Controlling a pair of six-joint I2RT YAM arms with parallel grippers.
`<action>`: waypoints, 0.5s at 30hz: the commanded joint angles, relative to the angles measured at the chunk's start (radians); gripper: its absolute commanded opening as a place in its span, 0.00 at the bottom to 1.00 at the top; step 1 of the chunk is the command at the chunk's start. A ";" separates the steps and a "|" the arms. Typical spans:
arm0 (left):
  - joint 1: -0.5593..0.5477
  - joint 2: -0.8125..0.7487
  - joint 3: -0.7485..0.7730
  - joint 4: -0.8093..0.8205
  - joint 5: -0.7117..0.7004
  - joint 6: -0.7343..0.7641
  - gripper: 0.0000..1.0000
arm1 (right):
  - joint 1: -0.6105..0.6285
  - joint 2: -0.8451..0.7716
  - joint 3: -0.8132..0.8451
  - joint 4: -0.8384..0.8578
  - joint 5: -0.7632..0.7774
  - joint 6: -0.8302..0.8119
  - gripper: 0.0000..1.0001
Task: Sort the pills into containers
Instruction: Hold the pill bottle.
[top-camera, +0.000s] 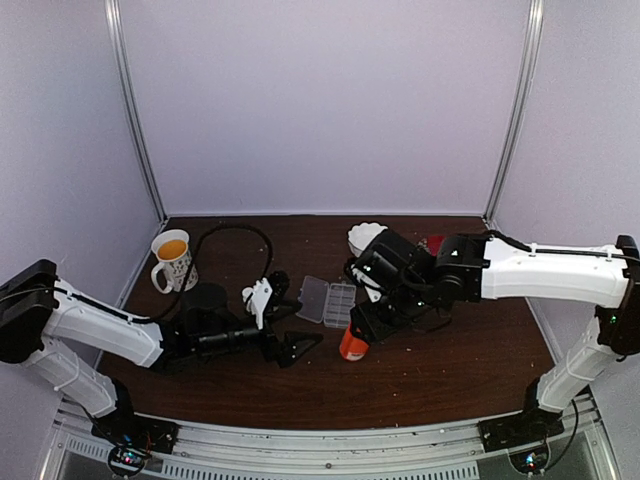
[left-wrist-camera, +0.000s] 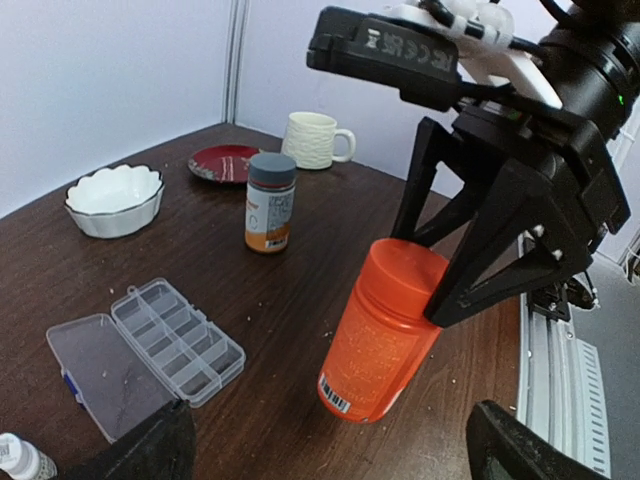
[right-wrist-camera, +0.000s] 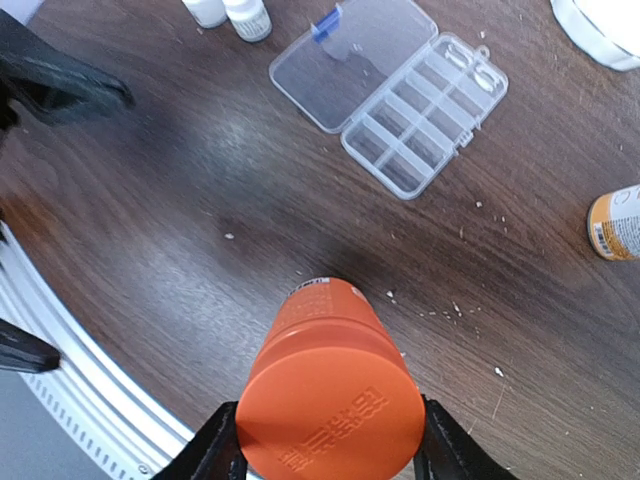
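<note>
My right gripper (top-camera: 362, 322) is shut on the cap of an orange bottle (top-camera: 352, 344), one finger on each side (right-wrist-camera: 330, 455). The bottle (left-wrist-camera: 385, 340) leans, its base at the wood or just above it; I cannot tell which. The clear pill organizer (top-camera: 327, 300) lies open left of the bottle, lid flat, compartments (right-wrist-camera: 425, 110) facing up. Tiny whitish bits (right-wrist-camera: 455, 308) dot the table; I cannot tell if they are pills. My left gripper (top-camera: 285, 325) is open, raised above the table, facing the bottle, fingers spread wide (left-wrist-camera: 335, 455) and touching nothing.
A mug of orange liquid (top-camera: 172, 258) stands at the back left beside a looping black cable (top-camera: 235, 232). At the back are a white scalloped bowl (left-wrist-camera: 113, 198), a red saucer (left-wrist-camera: 225, 162), a white mug (left-wrist-camera: 315, 140) and a grey-capped bottle (left-wrist-camera: 270, 200). Two tiny white bottles (right-wrist-camera: 228, 12) stand by the organizer.
</note>
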 joint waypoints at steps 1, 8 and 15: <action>-0.034 0.023 -0.006 0.168 -0.012 0.128 0.98 | 0.000 -0.090 -0.008 0.066 -0.038 -0.001 0.44; -0.038 0.045 0.016 0.151 0.071 0.214 0.97 | -0.001 -0.152 -0.014 0.130 -0.124 -0.002 0.44; -0.038 0.046 0.047 0.097 0.092 0.259 0.98 | -0.002 -0.195 -0.028 0.192 -0.172 0.002 0.43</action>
